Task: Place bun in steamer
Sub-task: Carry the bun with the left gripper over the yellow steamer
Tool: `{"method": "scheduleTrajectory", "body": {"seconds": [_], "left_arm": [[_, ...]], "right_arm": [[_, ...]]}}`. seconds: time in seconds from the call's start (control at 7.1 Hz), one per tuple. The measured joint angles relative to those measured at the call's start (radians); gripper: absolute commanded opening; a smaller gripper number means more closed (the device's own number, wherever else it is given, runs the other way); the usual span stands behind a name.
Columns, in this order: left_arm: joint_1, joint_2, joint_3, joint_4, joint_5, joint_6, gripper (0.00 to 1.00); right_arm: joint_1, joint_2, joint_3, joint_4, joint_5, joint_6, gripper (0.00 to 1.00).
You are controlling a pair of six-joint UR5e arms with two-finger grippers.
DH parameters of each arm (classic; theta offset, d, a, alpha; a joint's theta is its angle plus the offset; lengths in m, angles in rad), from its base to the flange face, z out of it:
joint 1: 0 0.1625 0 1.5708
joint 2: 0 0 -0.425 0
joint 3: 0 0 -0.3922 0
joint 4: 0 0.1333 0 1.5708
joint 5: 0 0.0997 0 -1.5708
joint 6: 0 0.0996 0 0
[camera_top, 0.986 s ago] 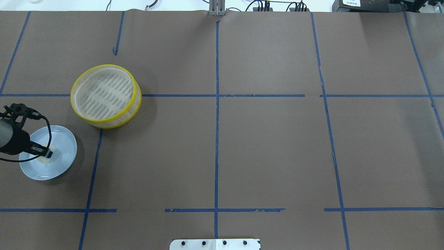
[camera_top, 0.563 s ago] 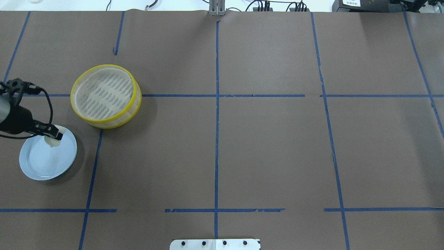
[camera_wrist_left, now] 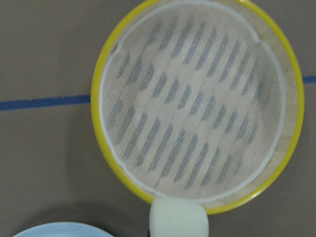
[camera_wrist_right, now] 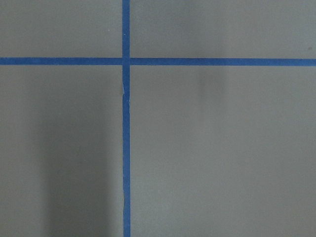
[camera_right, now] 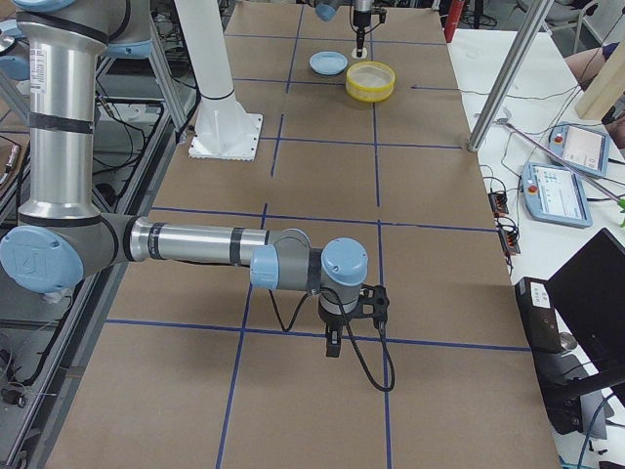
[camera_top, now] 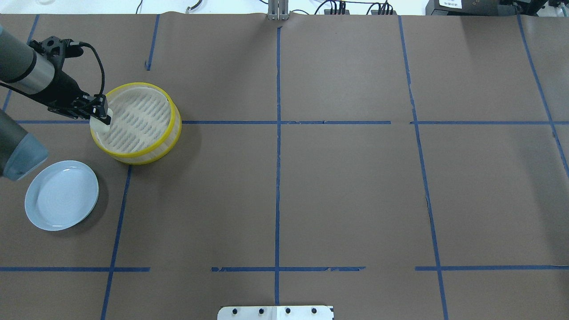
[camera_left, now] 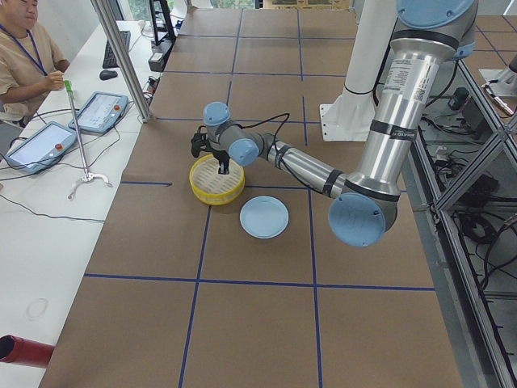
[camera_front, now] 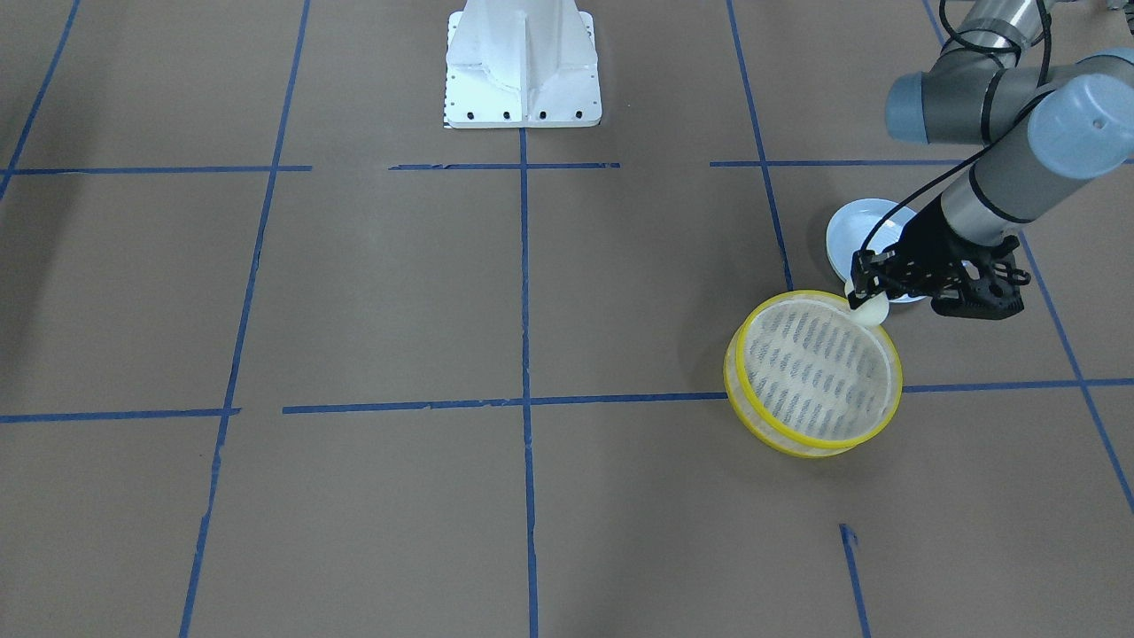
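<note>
The steamer (camera_top: 138,122) stands on the brown paper at the table's left side and nothing lies in it. My left gripper (camera_top: 103,116) is shut on the cream-white bun (camera_top: 100,122) and holds it above the steamer's near-left yellow rim. From the front, the bun (camera_front: 871,307) hangs at the steamer's (camera_front: 815,372) rim under that gripper (camera_front: 864,288). In the left wrist view the bun (camera_wrist_left: 178,218) sits at the bottom edge, over the steamer's rim (camera_wrist_left: 197,98). My right gripper (camera_right: 334,344) shows only in the exterior right view; I cannot tell whether it is open or shut.
The pale blue plate (camera_top: 62,194) sits nearer the robot than the steamer, with nothing on it. It also shows in the front view (camera_front: 852,232). The robot's white base (camera_front: 523,66) stands at the table's middle edge. Blue tape lines cross the brown paper.
My left gripper has lifted the bun off the blue plate and carried it away from the robot to the steamer's rim. The plate is left bare.
</note>
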Motion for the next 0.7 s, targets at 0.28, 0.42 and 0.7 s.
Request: {"method": "scheduleTrajectory", "body": {"seconds": [0.28, 0.42, 0.7], "left_arm": [[0.04, -0.062, 0.096, 0.002, 0.079, -0.046, 0.3], [0.064, -0.078, 0.124, 0.002, 0.094, -0.064, 0.3], [0.106, -0.09, 0.157, -0.022, 0.102, -0.097, 0.3]], "right_arm": [[0.0, 0.0, 0.0, 0.0, 0.0, 0.0, 1.0], [0.0, 0.0, 0.0, 0.0, 0.0, 0.0, 1.0], [0.0, 0.0, 0.0, 0.0, 0.0, 0.0, 1.0]]}}
